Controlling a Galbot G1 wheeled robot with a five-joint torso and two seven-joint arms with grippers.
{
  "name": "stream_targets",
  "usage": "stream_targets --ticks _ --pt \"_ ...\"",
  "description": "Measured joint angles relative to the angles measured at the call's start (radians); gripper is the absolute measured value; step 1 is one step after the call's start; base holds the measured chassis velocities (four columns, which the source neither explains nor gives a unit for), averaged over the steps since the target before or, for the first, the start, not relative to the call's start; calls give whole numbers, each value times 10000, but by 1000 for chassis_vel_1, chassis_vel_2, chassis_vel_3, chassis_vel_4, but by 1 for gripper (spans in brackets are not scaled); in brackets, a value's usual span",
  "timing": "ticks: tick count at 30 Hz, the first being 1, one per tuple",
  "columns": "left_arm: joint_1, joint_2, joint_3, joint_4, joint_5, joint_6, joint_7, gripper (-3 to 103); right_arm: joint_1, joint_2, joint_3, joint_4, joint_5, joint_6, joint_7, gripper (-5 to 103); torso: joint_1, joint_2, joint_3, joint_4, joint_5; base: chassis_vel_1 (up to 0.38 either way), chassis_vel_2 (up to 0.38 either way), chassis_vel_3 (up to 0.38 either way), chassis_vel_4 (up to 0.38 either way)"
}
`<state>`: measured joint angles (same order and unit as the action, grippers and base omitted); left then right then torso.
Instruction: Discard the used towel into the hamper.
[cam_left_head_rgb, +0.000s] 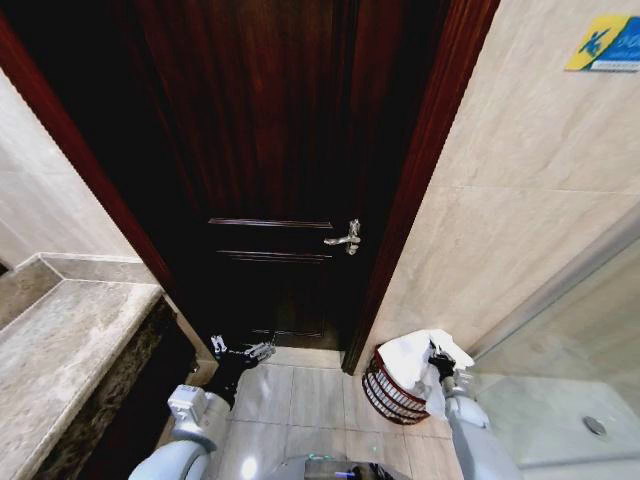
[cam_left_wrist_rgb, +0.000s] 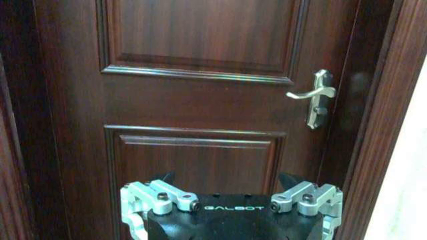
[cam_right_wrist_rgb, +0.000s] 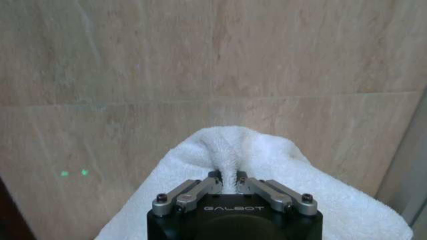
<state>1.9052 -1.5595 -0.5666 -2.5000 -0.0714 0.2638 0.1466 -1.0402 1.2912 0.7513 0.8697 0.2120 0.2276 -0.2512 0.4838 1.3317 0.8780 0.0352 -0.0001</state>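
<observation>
White towel (cam_left_head_rgb: 415, 352) bunched over the top of the hamper (cam_left_head_rgb: 392, 392), draped across its rim and hiding the opening. Pinched at a raised fold by the right hand (cam_right_wrist_rgb: 230, 181), fingers closed tight on the cloth, seen plainly from the right wrist view; from the head view, only that hand's fingertips buried in the towel. Hamper standing on the tiled floor (cam_left_head_rgb: 300, 395) against the beige wall (cam_left_head_rgb: 500, 200), just beside the door frame; its far side and inside blocked from sight, right side partly covered by the towel. Left hand (cam_left_wrist_rgb: 230, 200) idle low before the dark wooden door (cam_left_wrist_rgb: 200, 100), fingers spread wide apart, holding nothing. Silver door handle (cam_left_wrist_rgb: 313, 95) up at the door's edge. Stone bench (cam_left_head_rgb: 60, 350) at the left, cut off by the frame edge.
</observation>
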Motion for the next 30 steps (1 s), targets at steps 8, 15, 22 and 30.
stream_targets --ticks 8,15,22,30 --pt "0 1 0 0 0 0 0 100 198 -229 -87 -623 -185 -653 -828 7 0 0 0 -3 3 0 0 0 0" --pt "0 1 0 0 0 0 0 100 593 -369 -271 -1417 -192 -955 -1505 7 0 0 0 -3 1 0 0 0 0" --pt "0 0 0 0 0 0 0 100 1031 -407 -422 -2263 -838 -1321 -1829 7 0 0 0 -2 0 0 0 0 0" --pt "0 1 0 0 0 0 0 100 1902 -245 -587 -3635 -1656 -1342 -2017 7 0 0 0 -3 1 0 0 0 0"
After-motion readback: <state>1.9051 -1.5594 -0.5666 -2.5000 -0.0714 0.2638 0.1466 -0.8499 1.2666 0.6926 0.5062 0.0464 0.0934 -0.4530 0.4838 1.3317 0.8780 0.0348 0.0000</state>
